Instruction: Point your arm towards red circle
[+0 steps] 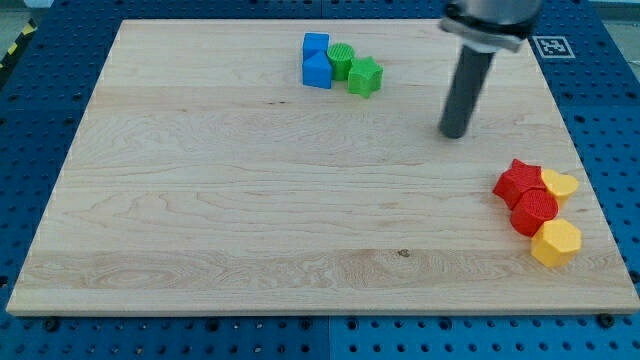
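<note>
Below and right of my tip (455, 133), well apart, sits the red circle (535, 211); my tip touches nothing.

The wooden board (250, 200) lies on a blue perforated table (40, 120). My tip (456, 133) moves just over the board, above and to the left of the red circle (534, 210), and well apart from it. The red circle sits near the board's right edge. A red star (518, 182) touches the circle on its upper left. A yellow heart-like block (559, 184) lies just beside the circle on its upper right. A yellow hexagon (556, 242) touches the circle on its lower right. Far to the circle's upper left, near the board's top edge, a blue block (316, 60), a green circle (341, 61) and a green star (365, 76) form a tight cluster.
</note>
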